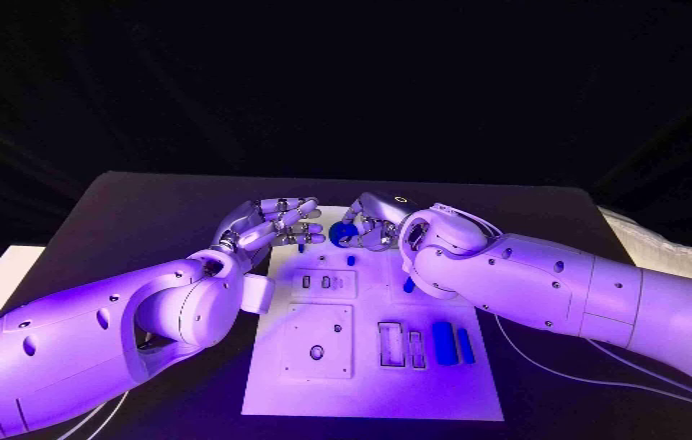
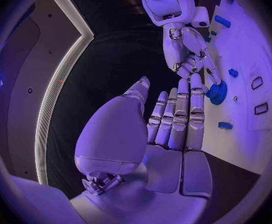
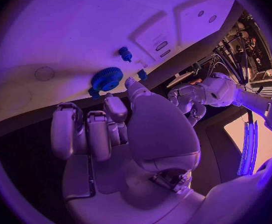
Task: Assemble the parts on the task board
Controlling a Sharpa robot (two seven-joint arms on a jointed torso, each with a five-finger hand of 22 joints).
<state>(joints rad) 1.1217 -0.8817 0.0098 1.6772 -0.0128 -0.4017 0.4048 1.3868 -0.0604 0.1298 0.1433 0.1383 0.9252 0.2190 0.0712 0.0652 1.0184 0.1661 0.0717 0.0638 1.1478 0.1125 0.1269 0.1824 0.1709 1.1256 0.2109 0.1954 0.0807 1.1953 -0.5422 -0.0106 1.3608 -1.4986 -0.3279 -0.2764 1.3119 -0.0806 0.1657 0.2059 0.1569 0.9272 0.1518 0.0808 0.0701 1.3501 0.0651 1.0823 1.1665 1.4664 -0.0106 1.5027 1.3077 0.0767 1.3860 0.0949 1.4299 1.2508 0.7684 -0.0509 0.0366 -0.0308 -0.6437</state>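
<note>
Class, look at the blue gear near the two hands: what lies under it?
The blue gear is held in the right hand's fingers above the white task board, near its far edge. Whether a peg or hole sits beneath it cannot be seen; the gear covers that spot.

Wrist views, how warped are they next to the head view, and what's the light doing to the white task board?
Both wrist views are fisheye circles in dark frames: in the left wrist view the table's pale edge strip bows strongly; in the right wrist view the white task board curves. The head view keeps the board's edges nearly straight, but violet light tints it, and the background is black.
</note>
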